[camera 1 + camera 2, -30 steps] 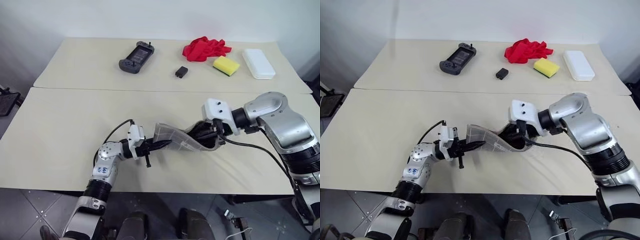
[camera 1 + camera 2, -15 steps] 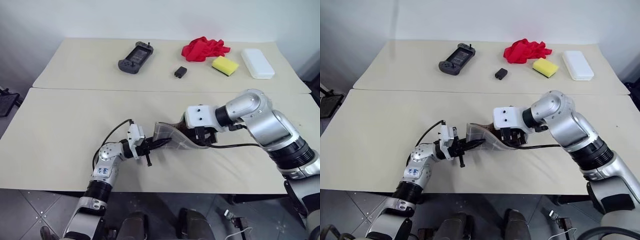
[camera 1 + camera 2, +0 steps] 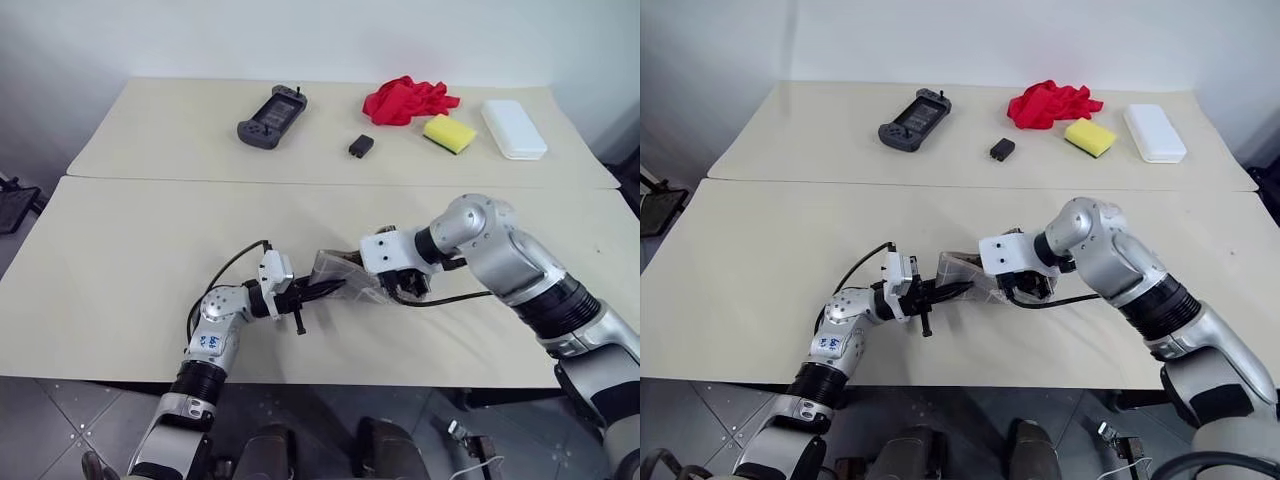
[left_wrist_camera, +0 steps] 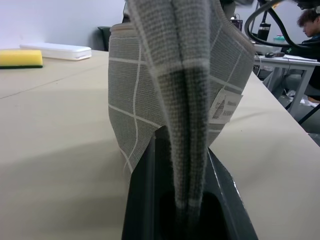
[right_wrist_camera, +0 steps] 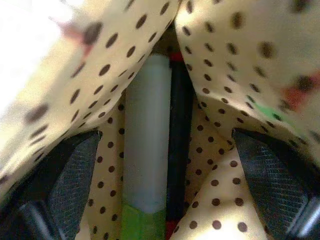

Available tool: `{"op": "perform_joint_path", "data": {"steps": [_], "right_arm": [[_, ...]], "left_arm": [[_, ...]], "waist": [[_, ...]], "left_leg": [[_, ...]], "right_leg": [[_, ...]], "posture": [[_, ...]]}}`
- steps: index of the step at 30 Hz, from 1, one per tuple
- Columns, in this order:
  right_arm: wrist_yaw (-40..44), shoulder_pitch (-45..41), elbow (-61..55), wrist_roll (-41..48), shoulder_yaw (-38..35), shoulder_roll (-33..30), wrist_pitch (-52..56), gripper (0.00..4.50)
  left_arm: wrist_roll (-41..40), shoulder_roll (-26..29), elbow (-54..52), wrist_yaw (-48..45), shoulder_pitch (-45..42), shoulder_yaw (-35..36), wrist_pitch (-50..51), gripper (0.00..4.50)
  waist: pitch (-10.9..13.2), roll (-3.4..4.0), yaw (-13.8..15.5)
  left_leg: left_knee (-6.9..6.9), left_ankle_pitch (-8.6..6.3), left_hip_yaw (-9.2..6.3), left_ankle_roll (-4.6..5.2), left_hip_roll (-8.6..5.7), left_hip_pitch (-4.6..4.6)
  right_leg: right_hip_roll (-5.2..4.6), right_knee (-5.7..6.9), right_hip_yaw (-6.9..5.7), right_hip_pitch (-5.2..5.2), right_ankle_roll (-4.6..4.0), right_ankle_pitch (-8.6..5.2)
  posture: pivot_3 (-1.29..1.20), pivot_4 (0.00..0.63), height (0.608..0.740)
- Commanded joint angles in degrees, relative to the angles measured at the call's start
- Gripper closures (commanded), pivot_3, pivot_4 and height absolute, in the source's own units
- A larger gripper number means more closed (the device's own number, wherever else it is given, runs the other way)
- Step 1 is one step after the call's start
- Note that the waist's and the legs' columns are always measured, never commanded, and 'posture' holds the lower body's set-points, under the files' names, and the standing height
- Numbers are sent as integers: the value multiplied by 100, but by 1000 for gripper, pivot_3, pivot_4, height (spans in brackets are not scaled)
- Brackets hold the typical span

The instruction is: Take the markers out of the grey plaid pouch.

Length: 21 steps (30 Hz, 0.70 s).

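The grey plaid pouch point(image 3: 335, 273) hangs just above the near table, bunched between my two grippers. My left gripper point(image 3: 316, 290) is shut on its left end; the left wrist view shows the fabric point(image 4: 170, 75) pinched between the fingers point(image 4: 147, 190), with the white label point(image 4: 225, 107) off to one side. My right gripper point(image 3: 398, 284) is pushed into the pouch's open mouth. In the right wrist view it point(image 5: 165, 136) stands open inside the dotted cream lining point(image 5: 225, 60). Two markers lie between its pads without touching them: a white one with a green end point(image 5: 145, 150) and a dark one point(image 5: 179, 140).
On the far table lie a game controller point(image 3: 272, 115), a small black box point(image 3: 361, 146), a red cloth point(image 3: 408, 100), a yellow sponge point(image 3: 451, 132) and a white case point(image 3: 514, 128). A seam separates the two tables.
My right gripper has moved left and down into the pouch's mouth and opened wide. The pouch is bunched shorter. The left gripper has kept its grip and place.
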Motion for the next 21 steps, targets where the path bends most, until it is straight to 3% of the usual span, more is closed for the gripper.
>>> {"op": "perform_joint_path", "data": {"steps": [1, 5, 11, 21], "right_arm": [[-121, 200, 263, -264, 48, 10, -174, 1044], [-207, 239, 272, -321, -82, 12, -425, 2434], [-274, 347, 91, 39, -660, -53, -658, 4053], [315, 593, 262, 1233, -1630, -407, -795, 4051]], "left_arm": [[16, 4, 132, -4, -3, 62, -19, 4500], [2, 18, 141, -1, -9, 91, -7, 4500], [2, 58, 89, -5, 56, 114, -14, 4500], [39, 144, -33, 1, 169, 115, -15, 4500]], "waist": [[-3, -3, 2], [-3, -3, -4], [-4, -5, -17], [-3, -5, -19]], "left_leg": [[0, 0, -2, 0, 0, 2], [0, 0, -5, 0, 0, 4], [0, 0, -11, 0, 0, 16], [0, 0, -15, 0, 0, 13]], "right_leg": [[0, -1, -2, 4, 0, 0], [0, -3, -4, 10, 0, 0], [0, -7, -9, 29, 0, 0], [-1, -13, -13, 30, 0, 0]], "posture": [[0, 150, 740], [0, 150, 740], [0, 150, 740], [0, 150, 740]]}}
